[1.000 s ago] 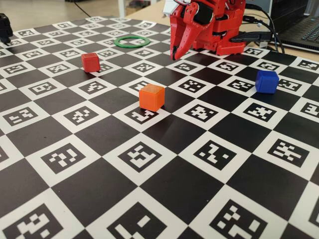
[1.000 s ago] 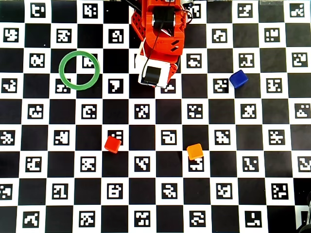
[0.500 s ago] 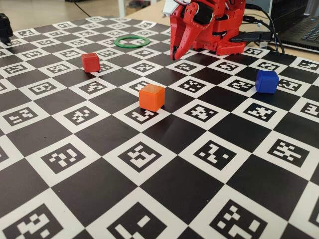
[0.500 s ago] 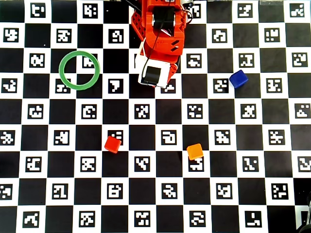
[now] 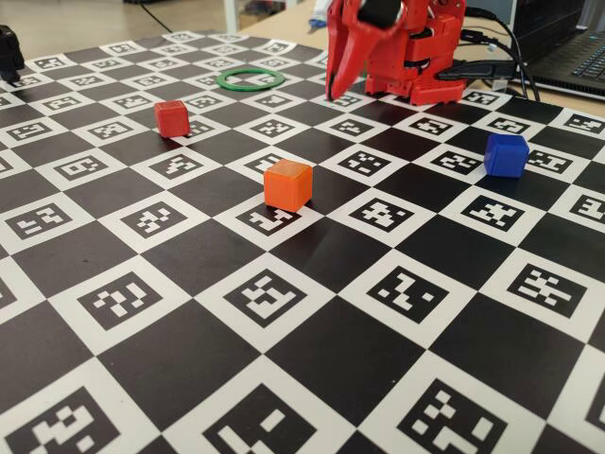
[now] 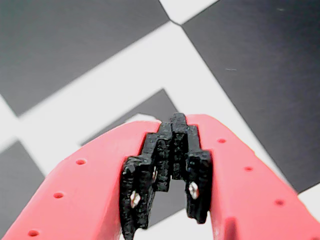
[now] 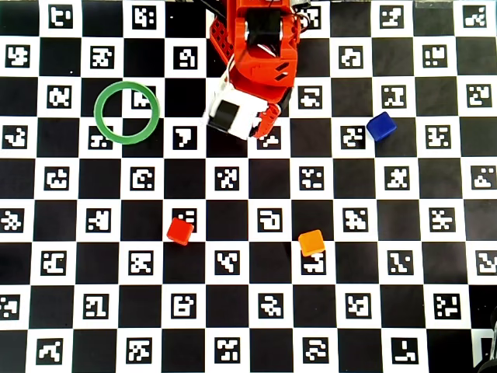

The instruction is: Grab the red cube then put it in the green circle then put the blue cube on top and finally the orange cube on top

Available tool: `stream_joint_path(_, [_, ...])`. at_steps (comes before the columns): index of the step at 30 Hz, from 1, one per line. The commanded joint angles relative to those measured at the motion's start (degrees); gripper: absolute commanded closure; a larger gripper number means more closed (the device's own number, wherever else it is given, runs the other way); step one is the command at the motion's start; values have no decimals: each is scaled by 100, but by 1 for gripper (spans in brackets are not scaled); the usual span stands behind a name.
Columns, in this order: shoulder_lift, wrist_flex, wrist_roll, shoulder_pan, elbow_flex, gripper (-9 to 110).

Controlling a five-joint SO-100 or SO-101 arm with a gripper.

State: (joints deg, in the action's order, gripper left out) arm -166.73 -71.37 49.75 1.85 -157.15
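The red arm is hanging near the far edge of the checkered worktop (image 5: 312, 350), its pincer (image 5: 331, 93) clenched on nothing and pointing down at the board; in the wrist view the black fingertips (image 6: 170, 145) are pressing together with only patterned squares beneath them. No cube is stacked yet, so the first step, fetching the red cube (image 7: 179, 231), appears to be only starting. In the overhead view the red cube is sitting alone toward the middle of the worktop, left of centre and well apart from the arm. The green circle (image 7: 126, 112) is lying empty toward the far left corner, just beside the arm's base on that view's left. The orange cube (image 7: 311, 242) is resting right of centre, on roughly the same row as the red cube, and the blue cube (image 7: 380, 126) is waiting nearer the right edge, level with the ring. The next move is likely calling for the arm to stretch out toward the near side and swing to the overhead view's left, spread its jaws above the red cube, and drop squarely over it before closing. The orange cube is looking similar in hue, so picking the darker one is mattering here.
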Motion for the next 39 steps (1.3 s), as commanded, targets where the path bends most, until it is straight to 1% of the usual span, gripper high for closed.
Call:
stream_joint_path(1, [1125, -79, -1160, -44, 1916, 107])
stream_joint_path(3, [1775, -299, -1477, -88, 2751, 107])
stream_joint_path(8, [3410, -809, -2733, 0, 4729, 107])
stream_joint_path(11, [4122, -958, -3190, 185, 5555, 107])
stream_joint_path(18, [5150, -870, -4676, 1028, 6486, 90])
stream_joint_path(23, [6196, -1257, -5493, 1591, 7242, 78])
stream_joint_path(26, [6768, -1512, -5748, 1811, 7673, 72])
stream_joint_path(30, [7277, -1547, -5827, 1978, 7901, 64])
stream_joint_path(35, [7699, -1169, -5862, 2118, 7778, 57])
stream_joint_path(39, [7919, -712, -5810, 2180, 7453, 54])
